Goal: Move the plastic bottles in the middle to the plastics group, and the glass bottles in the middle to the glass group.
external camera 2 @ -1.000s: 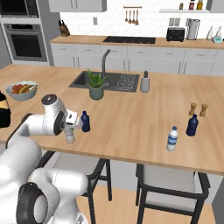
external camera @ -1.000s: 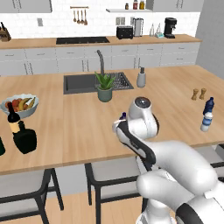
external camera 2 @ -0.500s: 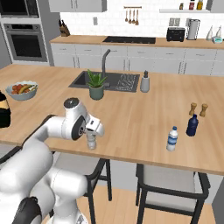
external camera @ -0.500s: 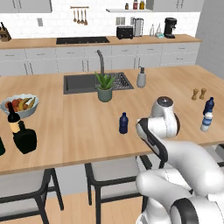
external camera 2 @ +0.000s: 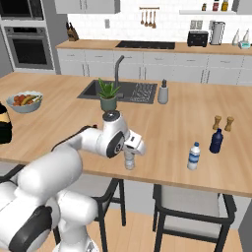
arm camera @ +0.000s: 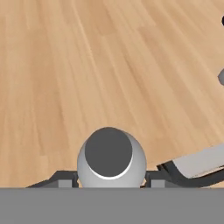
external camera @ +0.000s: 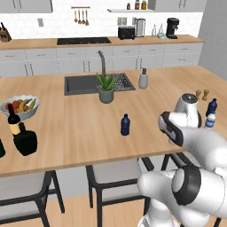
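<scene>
Left base view: the dark navy bottle [external camera: 125, 124] stands upright on the wooden worktop [external camera: 80, 115], in front of the potted plant [external camera: 106, 88] and well apart from it, toward the near edge. Far to the left of the plant, the squat black flask [external camera: 25, 139] sits just in front of the tall wine bottle [external camera: 14, 121], with the fruit bowl [external camera: 20, 106] just behind them. To the right of the plant, past the arm, the blue-topped bottle [external camera: 210, 117] stands near the two small shakers [external camera: 201, 94].

Right base view: the pincer [external camera 2: 131, 151] hangs over the near edge of the worktop, in front of the plant [external camera 2: 108, 95], clenched on the clear greyish bottle [external camera 2: 129, 159] — the bottle upright beneath it. Well to the right of the plant, the slim bottle with the pale lower body [external camera 2: 194, 156] and a dark blue bottle [external camera 2: 215, 141] stand near each other.

Hand view: the clear bottle's cap [arm camera: 109, 152] shows from above, gripped between the pincer's tips, with bare wood grain beyond — no plant here to place it by.
</scene>
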Motion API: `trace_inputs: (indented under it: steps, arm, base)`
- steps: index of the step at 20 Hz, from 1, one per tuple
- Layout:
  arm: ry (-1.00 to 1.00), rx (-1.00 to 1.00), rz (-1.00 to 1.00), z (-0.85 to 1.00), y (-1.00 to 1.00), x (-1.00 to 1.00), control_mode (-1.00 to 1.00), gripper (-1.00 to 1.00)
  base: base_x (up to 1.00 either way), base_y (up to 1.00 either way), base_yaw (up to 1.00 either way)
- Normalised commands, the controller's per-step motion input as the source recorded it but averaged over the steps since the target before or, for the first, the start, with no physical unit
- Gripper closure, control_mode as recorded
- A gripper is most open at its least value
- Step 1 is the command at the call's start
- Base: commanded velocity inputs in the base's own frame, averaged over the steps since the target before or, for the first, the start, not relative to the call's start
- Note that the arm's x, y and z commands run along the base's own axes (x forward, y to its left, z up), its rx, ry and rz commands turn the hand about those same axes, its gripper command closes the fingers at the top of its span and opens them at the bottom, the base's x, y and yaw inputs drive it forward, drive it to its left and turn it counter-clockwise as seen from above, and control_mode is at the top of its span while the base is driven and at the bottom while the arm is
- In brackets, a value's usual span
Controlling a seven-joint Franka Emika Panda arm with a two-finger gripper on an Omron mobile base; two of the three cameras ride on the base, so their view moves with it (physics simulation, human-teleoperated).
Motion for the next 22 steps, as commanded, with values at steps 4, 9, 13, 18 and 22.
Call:
trace_inputs:
  steps: [4,9,13,18,22]
  arm:
    - [0.0,-0.01,0.0,0.06,-0.98,0.42,-1.0,1.0]
    - [0.0,-0.01,0.0,0.02,-0.85,0.54,-1.0,1.0]
    - [0.0,0.0,0.0,0.06,-0.58,0.43,-1.0,1.0]
    - [0.0,0.0,0.0,0.0,-0.22,0.34,-1.0,1.0]
    - [0.0,0.0,0.0,0.0,-0.17,0.24,-1.0,1.0]
  base:
    - [0.0,0.0,0.0]
    - [0.0,0.0,0.0]
    - [0.0,0.0,0.0]
    - [0.0,0.0,0.0]
    - [0.0,0.0,0.0]
